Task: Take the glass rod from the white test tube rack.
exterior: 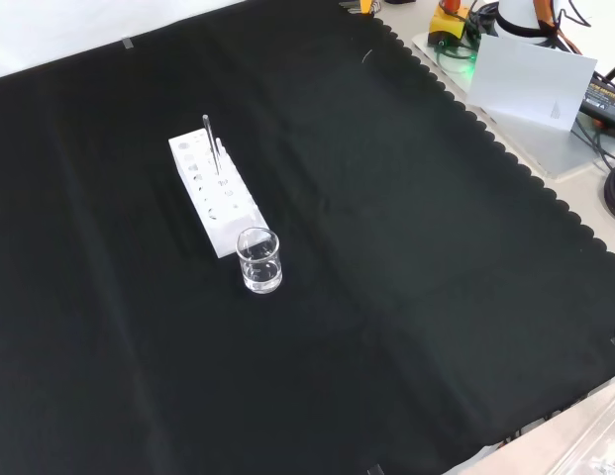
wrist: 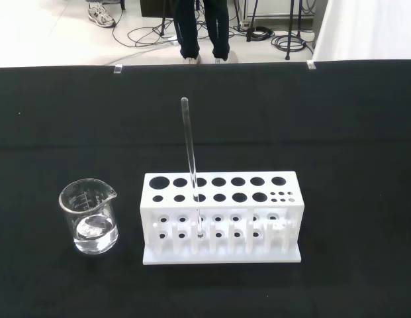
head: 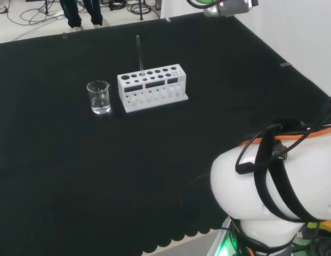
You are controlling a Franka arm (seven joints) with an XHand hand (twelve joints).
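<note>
- A thin, clear glass rod (wrist: pixel 190 165) stands nearly upright in a hole of the white rack (wrist: pixel 222 218), its top rising well above the block, its lower end inside.
- The rack is a boxy plastic block on a flat base, its top pierced by two rows of round holes, with a cluster of small holes at one end.
- A small clear beaker (wrist: pixel 90 216) with a pouring lip stands just beside the rack, apart from it, with a little clear liquid at the bottom.
- Matte black cloth (exterior: pixel 406 297) with a scalloped edge covers the bench.
- The state of the hand's fingers cannot be told.
</note>
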